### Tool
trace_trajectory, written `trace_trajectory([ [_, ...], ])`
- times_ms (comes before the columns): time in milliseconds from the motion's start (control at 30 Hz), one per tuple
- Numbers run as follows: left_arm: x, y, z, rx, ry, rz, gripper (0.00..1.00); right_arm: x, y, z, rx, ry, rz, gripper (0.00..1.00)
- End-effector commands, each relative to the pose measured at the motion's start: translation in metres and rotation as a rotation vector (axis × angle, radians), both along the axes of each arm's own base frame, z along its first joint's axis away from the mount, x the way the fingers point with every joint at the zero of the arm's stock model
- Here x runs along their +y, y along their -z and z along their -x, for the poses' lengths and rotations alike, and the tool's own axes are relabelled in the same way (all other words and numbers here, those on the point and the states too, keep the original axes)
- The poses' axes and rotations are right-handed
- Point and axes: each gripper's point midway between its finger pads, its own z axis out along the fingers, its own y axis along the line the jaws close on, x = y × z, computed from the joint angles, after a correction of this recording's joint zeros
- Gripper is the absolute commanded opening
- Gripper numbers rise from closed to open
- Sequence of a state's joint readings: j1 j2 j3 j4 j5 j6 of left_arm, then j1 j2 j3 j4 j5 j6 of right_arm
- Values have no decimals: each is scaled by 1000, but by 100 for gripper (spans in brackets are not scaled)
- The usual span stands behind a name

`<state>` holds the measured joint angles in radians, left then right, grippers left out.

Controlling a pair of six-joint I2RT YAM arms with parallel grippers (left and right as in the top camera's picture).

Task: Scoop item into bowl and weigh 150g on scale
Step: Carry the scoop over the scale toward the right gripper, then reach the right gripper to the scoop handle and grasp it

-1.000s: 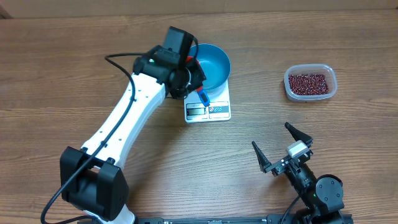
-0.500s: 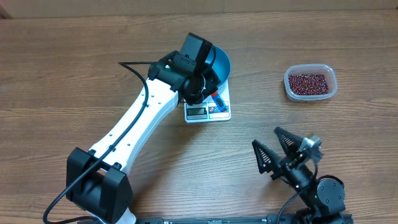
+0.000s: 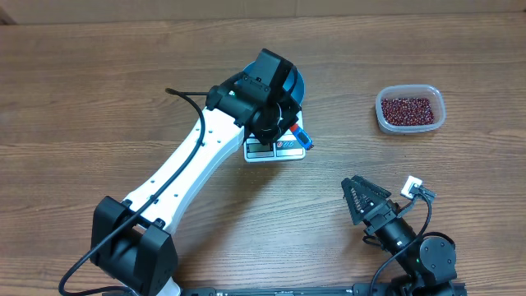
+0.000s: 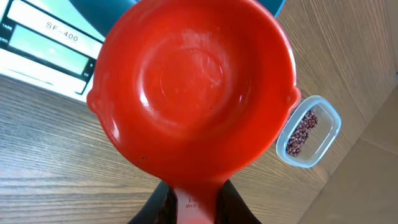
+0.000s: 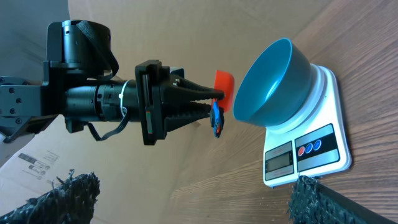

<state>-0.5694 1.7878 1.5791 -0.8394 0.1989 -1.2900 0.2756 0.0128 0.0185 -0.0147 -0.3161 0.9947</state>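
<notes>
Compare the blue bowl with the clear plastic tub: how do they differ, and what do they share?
The bowl is round and opaque blue; the tub is rounded-rectangular and clear. The bowl sits on the white scale; the tub rests straight on the table. The tub holds red-brown beans; the bowl's contents cannot be seen. Both are open-topped containers standing upright.

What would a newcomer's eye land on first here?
The red scoop fills the left wrist view, gripped by its handle in the left hand. It hangs right by the blue bowl, which sits on the white scale at mid-table. Off to the right at the back is a clear tub of red-brown beans.
</notes>
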Motion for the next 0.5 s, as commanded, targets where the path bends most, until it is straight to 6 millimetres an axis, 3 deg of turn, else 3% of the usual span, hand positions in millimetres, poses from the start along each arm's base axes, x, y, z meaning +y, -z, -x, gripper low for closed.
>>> trace_trajectory([
  [0, -9, -21, 2, -22, -19, 48, 4, 2, 0, 1, -23, -12, 11, 100],
  [267, -14, -23, 3, -23, -20, 65, 4, 7, -21, 7, -121, -44, 79, 100],
  [467, -17, -25, 1, -25, -33, 86, 4, 12, -22, -3, -84, -60, 163, 100],
])
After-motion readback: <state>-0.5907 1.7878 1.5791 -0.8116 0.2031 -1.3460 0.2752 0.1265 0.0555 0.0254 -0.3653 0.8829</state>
